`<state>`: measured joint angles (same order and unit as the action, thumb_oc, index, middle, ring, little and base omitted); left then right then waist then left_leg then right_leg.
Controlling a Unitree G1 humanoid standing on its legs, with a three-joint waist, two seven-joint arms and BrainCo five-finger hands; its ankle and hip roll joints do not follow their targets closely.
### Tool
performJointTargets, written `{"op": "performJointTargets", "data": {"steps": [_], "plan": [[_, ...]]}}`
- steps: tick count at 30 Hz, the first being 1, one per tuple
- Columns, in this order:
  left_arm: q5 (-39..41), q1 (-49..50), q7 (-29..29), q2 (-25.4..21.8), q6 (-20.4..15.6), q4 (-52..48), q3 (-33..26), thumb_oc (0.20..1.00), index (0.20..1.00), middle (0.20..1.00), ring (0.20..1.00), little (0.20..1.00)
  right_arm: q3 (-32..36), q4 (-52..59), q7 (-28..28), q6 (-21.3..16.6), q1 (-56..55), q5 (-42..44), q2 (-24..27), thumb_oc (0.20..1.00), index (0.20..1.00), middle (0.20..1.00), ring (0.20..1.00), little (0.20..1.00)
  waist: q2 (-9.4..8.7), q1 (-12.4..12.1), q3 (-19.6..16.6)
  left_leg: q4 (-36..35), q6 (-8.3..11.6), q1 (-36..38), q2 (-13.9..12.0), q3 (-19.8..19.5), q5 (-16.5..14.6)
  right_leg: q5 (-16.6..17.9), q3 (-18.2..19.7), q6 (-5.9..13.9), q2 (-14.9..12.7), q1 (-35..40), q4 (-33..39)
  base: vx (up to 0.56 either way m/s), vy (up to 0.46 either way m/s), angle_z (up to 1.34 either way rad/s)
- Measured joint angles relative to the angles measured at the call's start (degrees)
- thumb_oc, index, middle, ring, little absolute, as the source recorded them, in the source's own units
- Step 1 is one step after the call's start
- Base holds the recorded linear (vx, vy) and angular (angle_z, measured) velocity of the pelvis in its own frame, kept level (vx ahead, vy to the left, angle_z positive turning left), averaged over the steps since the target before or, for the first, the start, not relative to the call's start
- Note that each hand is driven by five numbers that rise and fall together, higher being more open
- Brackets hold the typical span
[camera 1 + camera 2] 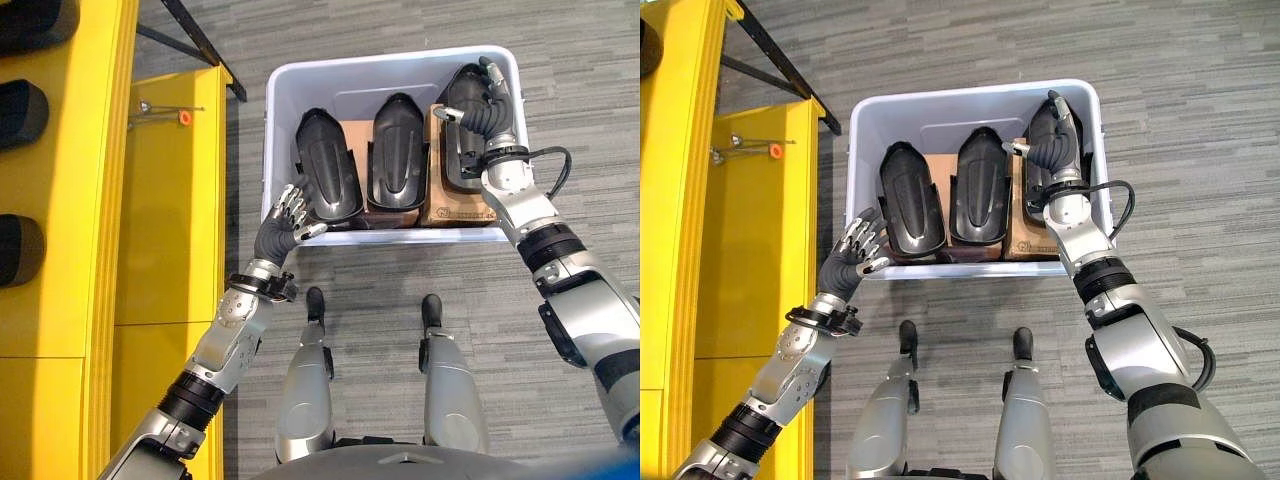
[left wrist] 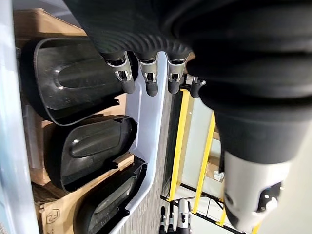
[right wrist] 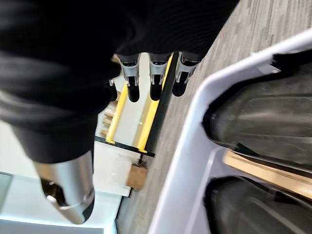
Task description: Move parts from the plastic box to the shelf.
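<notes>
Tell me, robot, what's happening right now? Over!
Left hand open at plastic box near rim. Right hand open over right black part. Three parts in box. Yellow shelf left, unobstructed.

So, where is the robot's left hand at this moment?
In the left eye view, the left hand is at the plastic box's near-left corner, beside the leftmost black part.

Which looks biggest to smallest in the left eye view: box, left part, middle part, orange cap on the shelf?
1. Box
2. Left part
3. Middle part, only a little smaller than the left part, so their order is unsure
4. Orange cap on the shelf
</notes>
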<state>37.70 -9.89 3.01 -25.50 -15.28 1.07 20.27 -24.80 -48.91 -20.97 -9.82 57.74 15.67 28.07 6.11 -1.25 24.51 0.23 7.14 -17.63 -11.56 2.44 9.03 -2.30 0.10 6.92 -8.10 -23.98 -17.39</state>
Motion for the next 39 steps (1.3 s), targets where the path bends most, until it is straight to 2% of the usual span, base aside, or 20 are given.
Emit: {"op": "performJointTargets", "data": {"steps": [4, 7, 10, 17, 26, 28, 35, 37, 39], "plan": [[0.0, -0.7, 0.1, 0.0, 0.0, 0.0, 0.1, 1.0, 1.0, 1.0, 1.0, 1.0, -0.7, -3.4, -0.2, 0.3, 1.3, 1.1, -0.1, 1.0, 1.0, 1.0, 1.0, 1.0, 0.21, 0.0, 0.3, 0.1, 0.2, -1.5, 0.2, -0.2, 0.5, 0.0, 0.0, 0.0, -0.2, -1.7, -0.7, -0.02, -0.008, 0.01], [0.0, -1.1, 1.2, -0.1, -0.4, -0.2, 1.2, 1.0, 1.0, 1.0, 1.0, 1.0, -2.2, -4.6, -0.4, 0.2, 1.6, 1.0, -0.4, 1.0, 1.0, 1.0, 1.0, 1.0, 1.09, -0.4, 1.2, 0.8, 0.03, -2.9, 0.5, -0.3, 0.7, -0.2, 0.2, -0.06, -0.3, -3.3, -2.0, -0.05, -0.018, 0.03], [0.0, -3.0, 2.1, 0.1, -0.4, -0.3, 2.3, 1.0, 1.0, 1.0, 1.0, 1.0, -2.7, -9.5, 0.0, 0.3, 3.0, 3.2, -0.6, 1.0, 1.0, 1.0, 1.0, 1.0, 2.79, -1.3, 3.1, 1.0, -0.15, -5.4, 0.5, -1.5, 1.3, -0.4, -0.3, -0.3, -0.3, -6.1, -3.9, -0.04, -0.007, 0.11], [0.0, -2.7, 2.5, 0.1, -0.6, -0.3, 2.9, 1.0, 1.0, 1.0, 1.0, 1.0, -2.6, -15.3, -0.2, 0.1, 5.2, 3.4, -1.1, 1.0, 1.0, 1.0, 1.0, 1.0, 3.53, -1.6, 4.7, 1.2, -0.15, -7.8, 1.2, -1.7, 2.2, -1.2, 0.0, -0.57, -1.1, -9.9, -7.2, -0.03, 0.005, 0.04], [0.1, -3.1, 3.7, 0.1, -0.8, -0.3, 3.0, 1.0, 1.0, 1.0, 1.0, 1.0, -2.7, -14.8, -0.1, -1.1, 5.7, 6.1, -1.5, 1.0, 1.0, 1.0, 1.0, 1.0, 3.63, -1.5, 4.7, 2.1, -0.13, -9.1, 1.6, -1.8, 2.3, -1.7, 0.3, -0.5, -1.3, -11.6, -8.8, 0.0, 0.0, 0.0], [0.1, -3.0, 3.8, 0.2, -0.9, -0.3, 3.1, 1.0, 1.0, 1.0, 1.0, 1.0, -5.0, -12.4, 0.8, -1.0, 5.1, 6.3, -3.1, 1.0, 1.0, 1.0, 1.0, 1.0, 3.65, -1.1, 4.8, 2.2, -0.16, -9.2, 1.4, -1.9, 2.3, -1.7, 0.4, -0.6, -1.1, -11.8, -9.0, 0.0, 0.0, 0.0], [1.2, -2.7, 3.7, 0.3, -1.6, -0.3, 2.7, 1.0, 1.0, 1.0, 1.0, 1.0, -12.0, 8.0, 4.7, 0.1, -5.3, 4.7, -0.2, 1.0, 1.0, 1.0, 1.0, 1.0, 3.39, 0.2, 4.9, 2.3, -0.14, -9.5, 1.3, -2.0, 2.3, -1.9, 0.3, -0.76, -1.1, -12.1, -9.5, 0.0, -0.002, 0.01], [1.2, -2.1, 3.7, 0.2, -1.7, -0.4, 1.3, 1.0, 1.0, 1.0, 1.0, 1.0, -13.7, 18.9, 6.6, -0.3, -11.4, 1.3, 2.3, 1.0, 1.0, 1.0, 1.0, 1.0, 2.79, 0.4, 5.3, 2.3, -0.09, -9.5, 1.3, -2.3, 2.2, -2.2, 0.0, -0.92, -1.1, -12.1, -9.6, -0.01, -0.012, 0.05], [1.2, -2.0, 3.6, 0.2, -1.7, -0.3, 1.1, 1.0, 1.0, 1.0, 1.0, 1.0, -13.7, 19.0, 8.2, -0.3, -13.5, -0.3, 2.0, 1.0, 1.0, 1.0, 1.0, 1.0, 2.67, 0.7, 5.4, 2.3, -0.07, -9.6, 1.2, -2.5, 2.2, -2.3, -0.2, -1.02, -1.1, -12.1, -9.5, 0.0, 0.0, 0.0]]}}
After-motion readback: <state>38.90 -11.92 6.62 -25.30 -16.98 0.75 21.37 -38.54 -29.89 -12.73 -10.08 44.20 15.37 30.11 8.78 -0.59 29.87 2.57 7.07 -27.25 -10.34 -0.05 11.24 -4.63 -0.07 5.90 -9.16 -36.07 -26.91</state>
